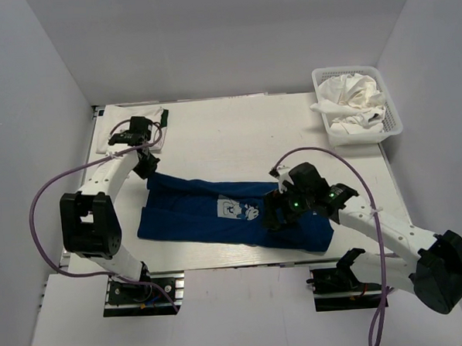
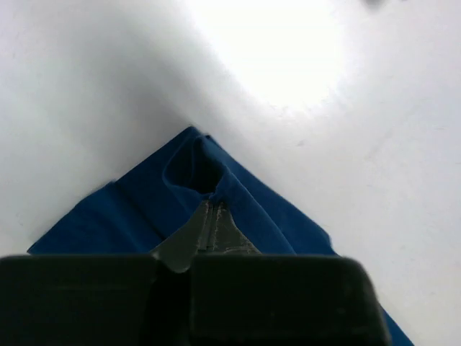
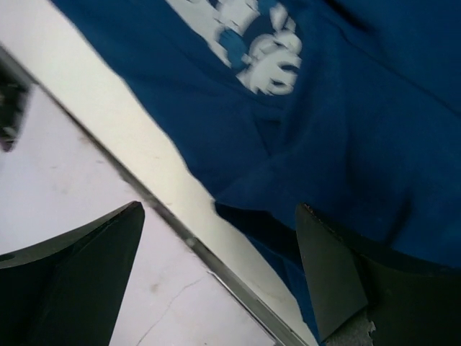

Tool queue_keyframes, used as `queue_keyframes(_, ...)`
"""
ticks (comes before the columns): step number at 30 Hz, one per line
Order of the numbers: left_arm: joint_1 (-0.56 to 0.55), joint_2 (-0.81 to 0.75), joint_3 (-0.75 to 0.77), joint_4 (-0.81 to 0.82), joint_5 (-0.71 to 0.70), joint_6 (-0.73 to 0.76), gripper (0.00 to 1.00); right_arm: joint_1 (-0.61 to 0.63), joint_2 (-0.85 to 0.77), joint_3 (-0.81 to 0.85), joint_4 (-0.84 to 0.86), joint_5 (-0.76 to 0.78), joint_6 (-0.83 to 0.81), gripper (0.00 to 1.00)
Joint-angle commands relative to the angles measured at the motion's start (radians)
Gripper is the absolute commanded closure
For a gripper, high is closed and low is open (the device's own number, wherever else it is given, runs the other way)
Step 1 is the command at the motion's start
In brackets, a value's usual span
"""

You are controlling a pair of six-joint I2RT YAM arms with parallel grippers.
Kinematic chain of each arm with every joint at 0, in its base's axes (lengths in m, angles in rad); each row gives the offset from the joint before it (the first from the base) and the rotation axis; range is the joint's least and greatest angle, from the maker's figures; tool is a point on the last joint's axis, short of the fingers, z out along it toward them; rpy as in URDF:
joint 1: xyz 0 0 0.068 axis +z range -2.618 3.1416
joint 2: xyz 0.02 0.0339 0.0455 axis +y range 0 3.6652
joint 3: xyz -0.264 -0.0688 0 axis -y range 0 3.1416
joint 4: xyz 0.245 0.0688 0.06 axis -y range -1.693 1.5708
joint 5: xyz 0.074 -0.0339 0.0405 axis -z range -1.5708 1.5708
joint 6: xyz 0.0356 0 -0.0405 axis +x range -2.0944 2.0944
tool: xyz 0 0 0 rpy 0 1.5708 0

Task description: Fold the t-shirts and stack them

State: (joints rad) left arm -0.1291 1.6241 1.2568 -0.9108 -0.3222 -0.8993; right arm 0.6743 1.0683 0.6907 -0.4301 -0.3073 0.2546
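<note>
White links (image 1: 111,173), black joints (image 1: 85,223) and jaws, looping purple cables (image 1: 40,200) (green lights (image 1: 295,204) on right wrist (image 1: 306,186))

The blue t-shirt (image 1: 190,214) is matt, creased cloth. The desk (image 1: 237,134) under it is smooth, matt white. The basket (image 1: 365,138) is white plastic lattice.

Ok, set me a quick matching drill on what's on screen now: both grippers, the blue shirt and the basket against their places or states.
Things:
1. left gripper
2. right gripper
3. blue t-shirt
4. basket

Places or states:
A. far right corner, white shirts piled inside
B. wide open above the shirt's near edge
C. spread across the middle of the table
D. shut, pinching a corner of blue cloth

Pairs: 1-D, 2-B, 3-C, 4-A
</note>
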Motion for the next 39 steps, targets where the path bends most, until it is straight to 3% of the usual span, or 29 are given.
queue_keyframes(1, -0.009, -0.081, 0.047, 0.026, -0.029, 0.037, 1.00, 0.001, 0.025, -0.029, 0.008, 0.076, 0.012, 0.10)
queue_keyframes(5, -0.009, -0.144, 0.006, 0.079, -0.052, 0.059, 1.00, -0.001, 0.056, -0.059, 0.017, 0.059, 0.008, 0.10)
queue_keyframes(15, 0.000, -0.217, -0.322, 0.231, -0.127, 0.014, 1.00, 0.005, 0.139, -0.048, -0.001, -0.007, -0.049, 0.10)
queue_keyframes(16, 0.000, -0.208, -0.332, 0.231, -0.092, 0.014, 0.89, 0.004, 0.137, -0.042, -0.004, -0.015, -0.054, 0.10)
queue_keyframes(17, 0.009, -0.208, -0.332, 0.231, -0.092, 0.014, 0.72, 0.002, 0.139, -0.037, -0.010, -0.024, -0.057, 0.10)
queue_keyframes(18, 0.009, -0.192, -0.332, 0.211, -0.092, 0.004, 0.39, 0.004, 0.137, -0.025, -0.015, -0.061, -0.063, 0.10)
queue_keyframes(20, 0.009, -0.170, -0.301, 0.176, -0.113, -0.012, 0.19, 0.004, 0.131, -0.011, -0.018, -0.116, -0.083, 0.10)
queue_keyframes(21, 0.009, -0.170, -0.287, 0.146, -0.124, -0.012, 0.02, 0.005, 0.124, -0.005, -0.010, -0.139, -0.103, 0.10)
queue_keyframes(25, 0.009, -0.179, -0.192, 0.081, -0.135, -0.012, 0.00, 0.005, 0.108, 0.006, 0.005, -0.306, -0.138, 0.10)
queue_keyframes(29, -0.001, -0.224, -0.126, 0.102, -0.068, 0.014, 0.00, 0.007, 0.156, -0.008, -0.024, -0.361, -0.153, 0.10)
queue_keyframes(34, -0.010, -0.214, -0.085, 0.202, 0.109, 0.086, 0.00, 0.016, 0.139, -0.002, -0.093, -0.401, -0.176, 0.10)
queue_keyframes(35, -0.010, -0.202, -0.085, 0.213, 0.159, 0.100, 0.00, 0.016, 0.139, 0.000, -0.102, -0.503, -0.192, 0.10)
queue_keyframes(39, -0.021, -0.176, -0.120, 0.308, 0.282, 0.134, 0.00, 0.018, 0.121, 0.023, -0.263, -0.561, -0.335, 0.10)
